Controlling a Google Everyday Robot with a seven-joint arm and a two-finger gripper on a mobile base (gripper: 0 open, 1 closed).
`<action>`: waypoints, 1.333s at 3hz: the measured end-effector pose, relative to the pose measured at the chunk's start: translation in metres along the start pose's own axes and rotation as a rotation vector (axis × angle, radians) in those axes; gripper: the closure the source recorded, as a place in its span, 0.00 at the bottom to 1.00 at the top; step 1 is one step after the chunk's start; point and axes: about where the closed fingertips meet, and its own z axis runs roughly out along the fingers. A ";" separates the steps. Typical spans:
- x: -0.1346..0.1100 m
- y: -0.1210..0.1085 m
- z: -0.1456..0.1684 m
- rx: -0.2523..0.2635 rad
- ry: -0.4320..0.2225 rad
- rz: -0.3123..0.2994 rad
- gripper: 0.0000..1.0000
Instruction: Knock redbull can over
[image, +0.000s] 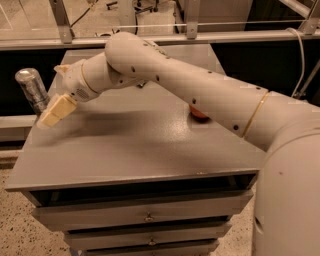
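Observation:
The redbull can stands at the far left edge of the grey cabinet top, upright. It is slim and silver with a shiny top. My gripper with its cream fingers is right beside the can's lower part and seems to touch it. The white arm reaches across the top from the right. The red apple is mostly hidden behind the arm.
The cabinet has drawers below its front edge. A metal rail and dark shelving run behind it. The speckled floor shows at lower left. The can is close to the left edge.

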 end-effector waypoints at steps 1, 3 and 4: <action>-0.009 -0.005 0.026 -0.014 -0.072 0.033 0.14; -0.020 -0.005 0.047 -0.031 -0.151 0.091 0.61; -0.018 -0.015 0.021 0.007 -0.152 0.103 0.84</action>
